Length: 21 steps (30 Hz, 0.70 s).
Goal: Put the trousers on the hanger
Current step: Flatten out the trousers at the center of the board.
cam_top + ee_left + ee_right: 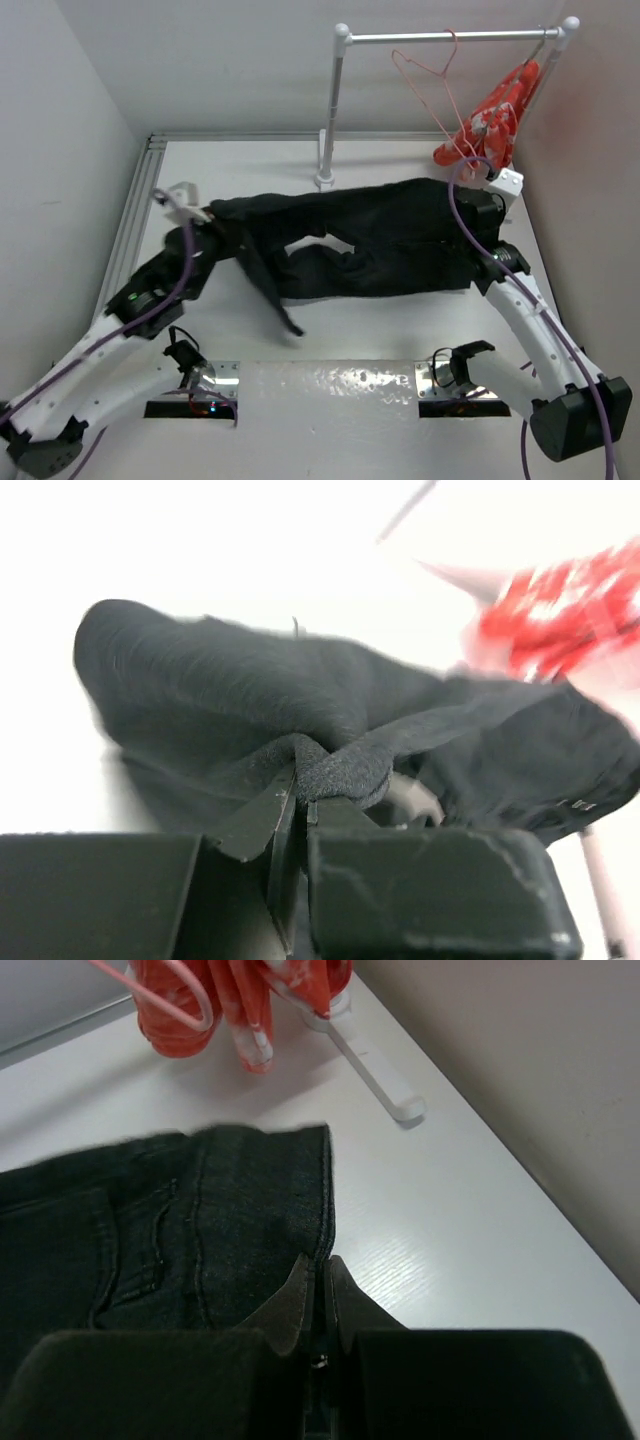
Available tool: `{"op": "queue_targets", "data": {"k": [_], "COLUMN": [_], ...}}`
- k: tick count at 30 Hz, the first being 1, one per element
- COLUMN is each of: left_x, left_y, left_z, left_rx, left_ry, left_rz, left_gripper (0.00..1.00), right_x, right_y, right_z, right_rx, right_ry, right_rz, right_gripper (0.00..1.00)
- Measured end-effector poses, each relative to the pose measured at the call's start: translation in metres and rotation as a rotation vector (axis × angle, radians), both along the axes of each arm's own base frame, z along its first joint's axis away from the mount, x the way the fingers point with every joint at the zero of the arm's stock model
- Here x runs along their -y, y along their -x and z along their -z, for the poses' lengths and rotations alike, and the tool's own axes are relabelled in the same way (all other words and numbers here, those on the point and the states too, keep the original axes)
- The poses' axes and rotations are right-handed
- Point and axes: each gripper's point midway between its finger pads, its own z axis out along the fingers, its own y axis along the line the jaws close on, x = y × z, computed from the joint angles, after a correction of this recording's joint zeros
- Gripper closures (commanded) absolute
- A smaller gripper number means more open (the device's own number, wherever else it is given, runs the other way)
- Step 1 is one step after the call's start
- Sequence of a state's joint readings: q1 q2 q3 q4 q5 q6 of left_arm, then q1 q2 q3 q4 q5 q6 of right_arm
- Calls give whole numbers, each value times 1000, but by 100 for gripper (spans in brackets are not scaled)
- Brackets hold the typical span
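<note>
Both jaws pinch trousers (380, 240); orange bundle (490, 125) hangs beside hanger (440, 73)

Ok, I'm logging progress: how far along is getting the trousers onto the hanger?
Done: the trousers are gripped at both ends, the left gripper pinching bunched fabric, the right gripper shut on a waistband corner. In hand: they hang over the table between the grippers. Left: everything else; the hanger hangs bare on the rail, apart from the trousers.

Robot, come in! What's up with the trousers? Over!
Left gripper and right gripper shut on trousers. Trousers held above table. Hanger bare on rail, red bundle beside it.
</note>
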State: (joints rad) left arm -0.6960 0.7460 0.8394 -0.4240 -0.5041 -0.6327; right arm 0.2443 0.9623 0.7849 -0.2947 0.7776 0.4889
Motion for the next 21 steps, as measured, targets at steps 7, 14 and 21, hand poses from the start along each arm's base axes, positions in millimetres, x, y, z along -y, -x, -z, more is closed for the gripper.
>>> {"op": "queue_targets", "data": {"k": [7, 14, 21], "left_x": [-58, -98, -91], "left_y": [34, 45, 28], "left_z": [-66, -109, -63], "left_rx": [19, 58, -27], "left_ry": [-128, -232, -355], "left_rz": [-97, -210, -226], "left_gripper": [100, 100, 100], "right_x": [8, 3, -3], "right_y": [24, 68, 54], "right_z": [-35, -121, -91], "right_rx": [65, 301, 205], "right_ry": [-12, -109, -98], "right_rz": [12, -92, -105], "right_gripper": [100, 100, 100]}}
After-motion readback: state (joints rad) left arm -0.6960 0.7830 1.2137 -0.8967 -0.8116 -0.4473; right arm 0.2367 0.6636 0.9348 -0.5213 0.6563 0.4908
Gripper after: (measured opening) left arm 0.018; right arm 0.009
